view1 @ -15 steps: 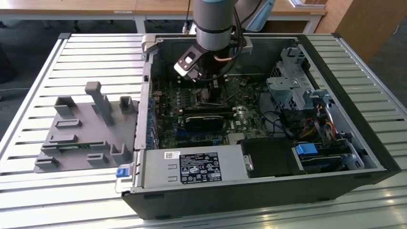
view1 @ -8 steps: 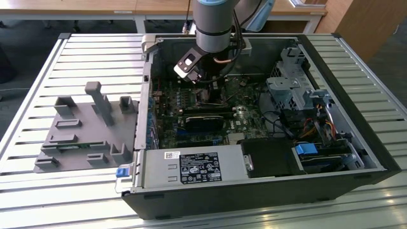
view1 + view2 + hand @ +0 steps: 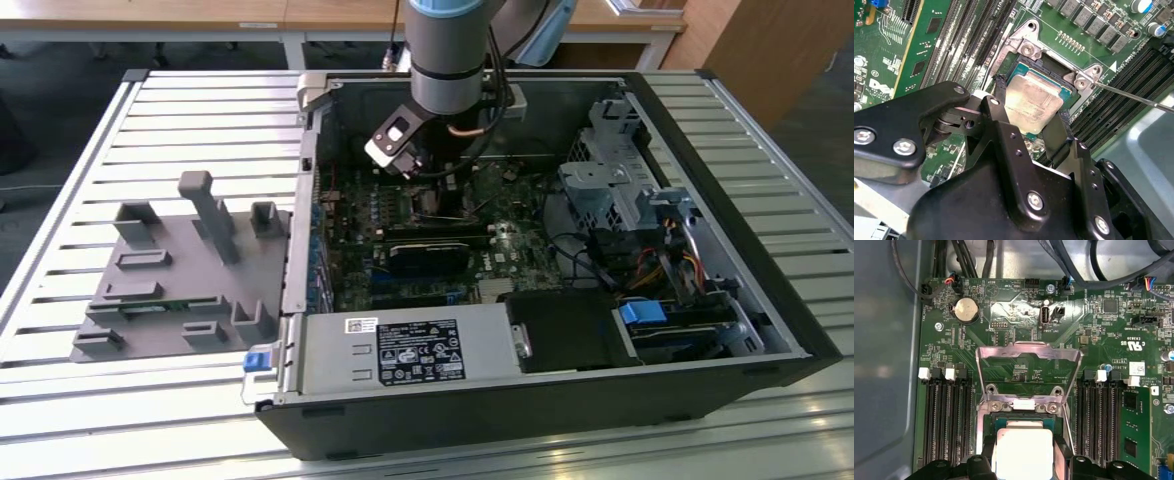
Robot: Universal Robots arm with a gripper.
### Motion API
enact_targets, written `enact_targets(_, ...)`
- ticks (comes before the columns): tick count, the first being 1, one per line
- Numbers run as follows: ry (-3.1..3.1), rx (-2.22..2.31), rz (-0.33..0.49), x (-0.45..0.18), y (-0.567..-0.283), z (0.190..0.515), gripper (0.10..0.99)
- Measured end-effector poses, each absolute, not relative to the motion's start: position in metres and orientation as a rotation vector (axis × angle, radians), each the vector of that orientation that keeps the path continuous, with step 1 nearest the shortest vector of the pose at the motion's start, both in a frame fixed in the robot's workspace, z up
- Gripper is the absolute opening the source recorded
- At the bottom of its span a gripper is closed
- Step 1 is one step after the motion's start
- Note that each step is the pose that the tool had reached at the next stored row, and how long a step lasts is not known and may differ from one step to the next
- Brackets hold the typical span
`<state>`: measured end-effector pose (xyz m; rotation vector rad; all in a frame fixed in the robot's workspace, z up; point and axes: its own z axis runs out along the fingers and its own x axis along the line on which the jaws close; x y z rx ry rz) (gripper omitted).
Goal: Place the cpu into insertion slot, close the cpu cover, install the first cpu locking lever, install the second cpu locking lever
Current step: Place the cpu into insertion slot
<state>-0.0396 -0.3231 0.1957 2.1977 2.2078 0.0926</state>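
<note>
The cpu (image 3: 1033, 102), a pale silvery square chip, sits at the insertion slot (image 3: 1050, 66), whose black rim shows around it on the green board. My gripper (image 3: 1031, 107) straddles the chip, one black finger (image 3: 999, 107) pressed to each of two opposite edges. In the first wrist view the cpu (image 3: 1024, 452) lies between the same fingers (image 3: 988, 452), over the insertion slot (image 3: 1019, 419). The cpu cover (image 3: 1029, 350), a thin silvery frame, stands swung up behind the socket. A thin metal lever (image 3: 1136, 98) juts out beside the socket. In the exterior view my gripper (image 3: 434, 195) reaches down into the case.
The open computer case (image 3: 747, 330) lies on a slatted table (image 3: 200, 110), with a power supply (image 3: 400, 350) at the front and drive cages (image 3: 607, 190) at the exterior view's right. A grey fixture (image 3: 174, 270) sits at the exterior view's left. Memory slots (image 3: 946, 410) flank the socket.
</note>
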Motion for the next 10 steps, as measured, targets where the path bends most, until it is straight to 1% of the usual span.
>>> enact_targets(10, 2.208, 2.198, 0.092, -0.0396, -0.3226, 0.1927, 0.537)
